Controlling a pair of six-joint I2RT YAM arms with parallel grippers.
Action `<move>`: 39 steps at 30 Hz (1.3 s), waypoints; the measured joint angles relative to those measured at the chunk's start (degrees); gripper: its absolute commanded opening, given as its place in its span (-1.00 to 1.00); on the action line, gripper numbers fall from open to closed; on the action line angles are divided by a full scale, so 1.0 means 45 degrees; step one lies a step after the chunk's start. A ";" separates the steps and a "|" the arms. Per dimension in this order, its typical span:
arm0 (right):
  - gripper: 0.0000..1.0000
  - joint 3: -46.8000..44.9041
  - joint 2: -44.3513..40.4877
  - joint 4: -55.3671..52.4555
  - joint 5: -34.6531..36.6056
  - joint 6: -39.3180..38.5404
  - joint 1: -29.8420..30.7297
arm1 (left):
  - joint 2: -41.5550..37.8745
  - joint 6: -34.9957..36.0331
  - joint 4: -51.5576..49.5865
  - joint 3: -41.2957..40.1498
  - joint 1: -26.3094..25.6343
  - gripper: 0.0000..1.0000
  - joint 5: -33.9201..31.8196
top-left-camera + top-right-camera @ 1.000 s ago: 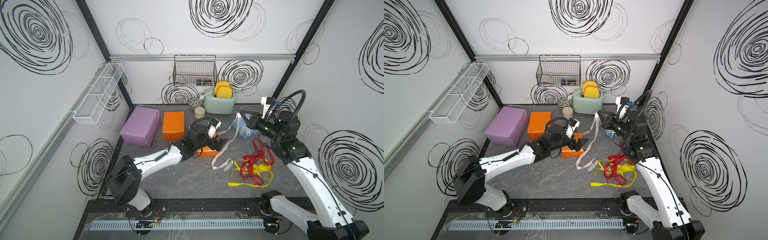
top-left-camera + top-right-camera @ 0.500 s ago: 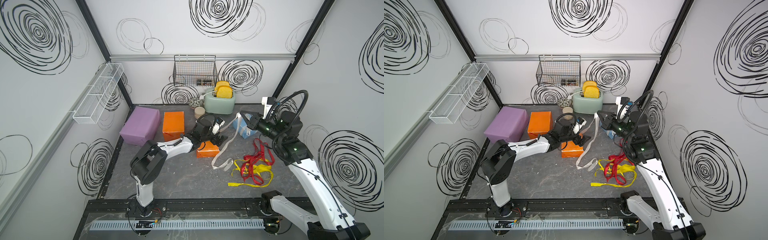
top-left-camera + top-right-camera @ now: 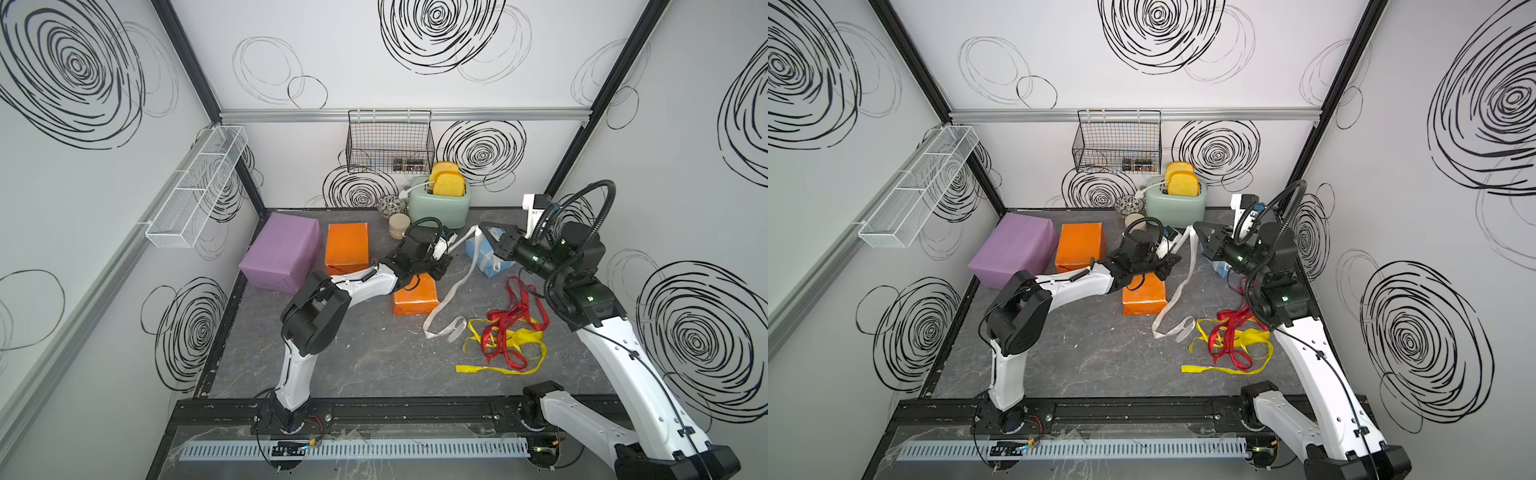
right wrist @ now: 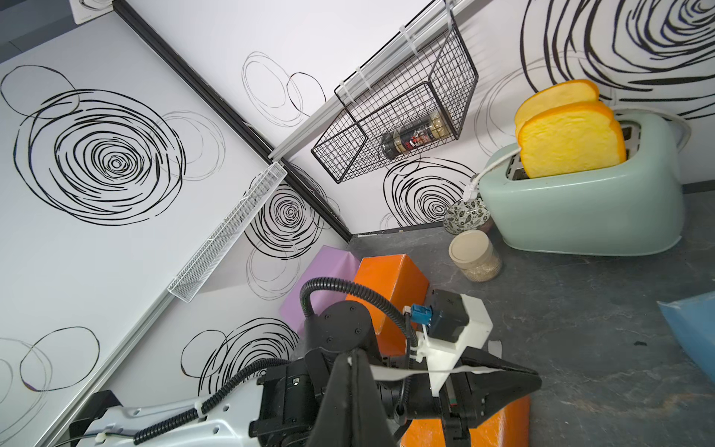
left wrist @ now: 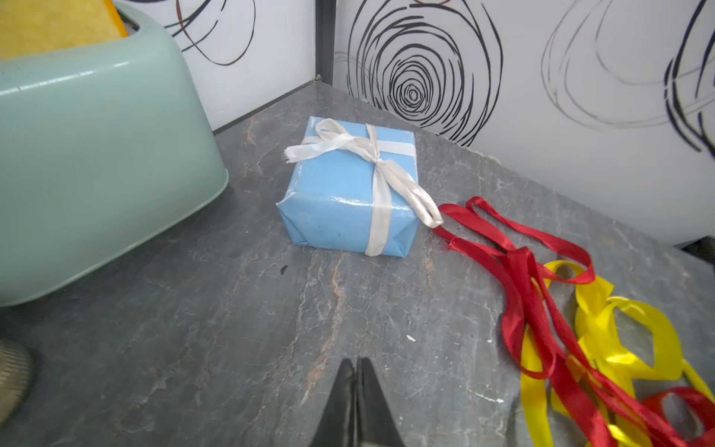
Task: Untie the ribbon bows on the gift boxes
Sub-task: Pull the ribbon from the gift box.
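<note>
My right gripper [image 4: 352, 354] is shut on a white ribbon [image 3: 453, 286]. The ribbon hangs from the raised gripper [image 3: 482, 227] down to the table beside the small orange cube [image 3: 415, 297]. My left gripper [image 5: 356, 362] is shut with nothing in it, low over the table and reaching past that cube [image 3: 1144, 297]. The light-blue box [image 5: 348, 193] ahead of it still wears a tied white bow [image 5: 371, 153]. Loose red ribbon [image 3: 515, 316] and yellow ribbon [image 3: 519, 340] lie tangled at the right. The medium orange box [image 3: 347, 249] and lilac box [image 3: 282, 249] carry no ribbon.
A mint-green toaster [image 3: 440, 203] with bread stands at the back, next to a jar [image 3: 399, 225] and a patterned bowl [image 3: 390, 204]. A wire basket [image 3: 390, 141] hangs on the back wall, and a white mesh shelf [image 3: 195, 187] on the left wall.
My left gripper's jaws went from open to shut, on nothing. The left arm's elbow swung inward and its gripper reached further right. The right arm holds the white ribbon almost unmoved.
</note>
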 measured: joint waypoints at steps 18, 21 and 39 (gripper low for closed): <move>-1.00 -0.0170 -0.0801 -0.0107 0.1360 -0.0151 -0.0209 | -0.4507 -0.0981 0.0563 -0.1107 0.0189 -1.00 -0.2671; -1.00 -0.0355 -0.0777 -0.0112 0.1447 -0.0160 -0.0209 | -0.5469 -0.0981 0.0559 -0.0680 0.0189 -1.00 -0.3045; -1.00 0.1127 -0.0631 -0.1579 0.3288 -0.0554 -0.0797 | -0.5833 0.0019 -0.1880 0.4959 -0.4663 -1.00 -0.3356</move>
